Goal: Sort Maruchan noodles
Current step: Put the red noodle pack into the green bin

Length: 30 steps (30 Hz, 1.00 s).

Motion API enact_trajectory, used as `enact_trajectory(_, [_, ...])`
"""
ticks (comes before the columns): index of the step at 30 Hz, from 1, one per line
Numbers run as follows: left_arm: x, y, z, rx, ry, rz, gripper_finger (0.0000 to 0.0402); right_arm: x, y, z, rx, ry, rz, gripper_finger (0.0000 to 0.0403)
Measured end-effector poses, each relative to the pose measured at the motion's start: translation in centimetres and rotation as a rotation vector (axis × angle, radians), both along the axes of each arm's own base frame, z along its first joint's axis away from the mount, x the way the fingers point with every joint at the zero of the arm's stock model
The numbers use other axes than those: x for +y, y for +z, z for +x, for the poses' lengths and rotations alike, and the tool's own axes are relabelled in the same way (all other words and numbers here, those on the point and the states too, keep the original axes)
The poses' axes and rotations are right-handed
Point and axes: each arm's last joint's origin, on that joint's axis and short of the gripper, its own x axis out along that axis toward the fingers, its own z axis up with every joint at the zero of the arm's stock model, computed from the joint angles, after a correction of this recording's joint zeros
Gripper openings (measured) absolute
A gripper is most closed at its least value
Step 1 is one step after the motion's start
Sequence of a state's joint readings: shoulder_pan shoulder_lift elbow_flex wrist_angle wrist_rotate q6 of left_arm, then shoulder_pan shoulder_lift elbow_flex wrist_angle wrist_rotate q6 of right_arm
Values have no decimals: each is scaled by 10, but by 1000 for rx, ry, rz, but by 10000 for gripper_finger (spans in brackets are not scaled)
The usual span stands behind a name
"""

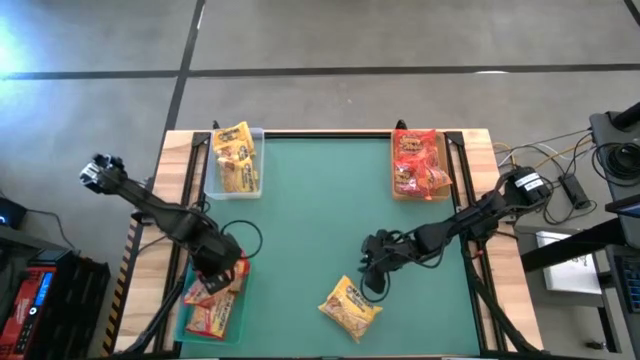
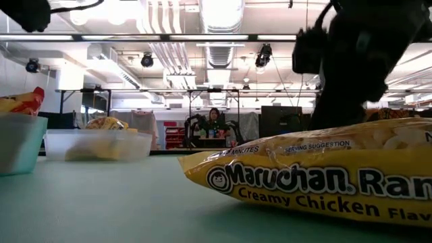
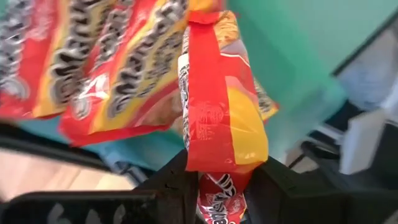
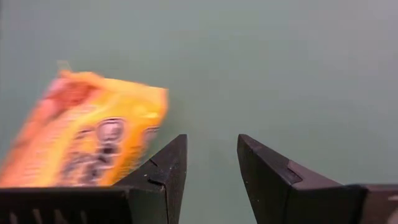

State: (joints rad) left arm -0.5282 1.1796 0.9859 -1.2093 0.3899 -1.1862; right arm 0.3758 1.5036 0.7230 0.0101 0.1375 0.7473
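Note:
My left gripper is at the table's near left and is shut on a red-orange and yellow Maruchan packet. It holds the packet over a green tray with more red-orange packets. My right gripper is open and hovers near the table's middle. Beside it a yellow Creamy Chicken packet lies flat on the mat; in the right wrist view this packet is off to one side of the fingers, not between them. In the low view the yellow packet fills the foreground. My left gripper pinches the red-orange packet between its two fingers at one short end. The fingers come from above, pointing down. The packet sticks out past the fingers, edge-on to the wrist camera, above the packets lying in the green tray.
At the far left corner a clear tray holds yellow packets. A tan tray at the far right corner holds red packets. Bare green mat stretches between the trays. Beyond the table a person sits.

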Motion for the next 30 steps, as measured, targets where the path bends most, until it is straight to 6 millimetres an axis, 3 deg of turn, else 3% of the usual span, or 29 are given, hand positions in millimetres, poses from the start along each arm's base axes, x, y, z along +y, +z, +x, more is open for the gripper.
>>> enact_trajectory(15, [-1,-11,3,78,-55,75,85,48,43,11,-64,297,254,132])
enact_trajectory(21, [1,-17,11,-22,-122,241,85,50,62,18,-48,363,167,132])
enact_trajectory(25, [-5,-17,18,-42,-117,174,85,49,76,22,-50,363,35,132])
enact_trajectory(30, [-8,-1,22,-119,-172,148,84,51,96,29,-88,393,-39,132])
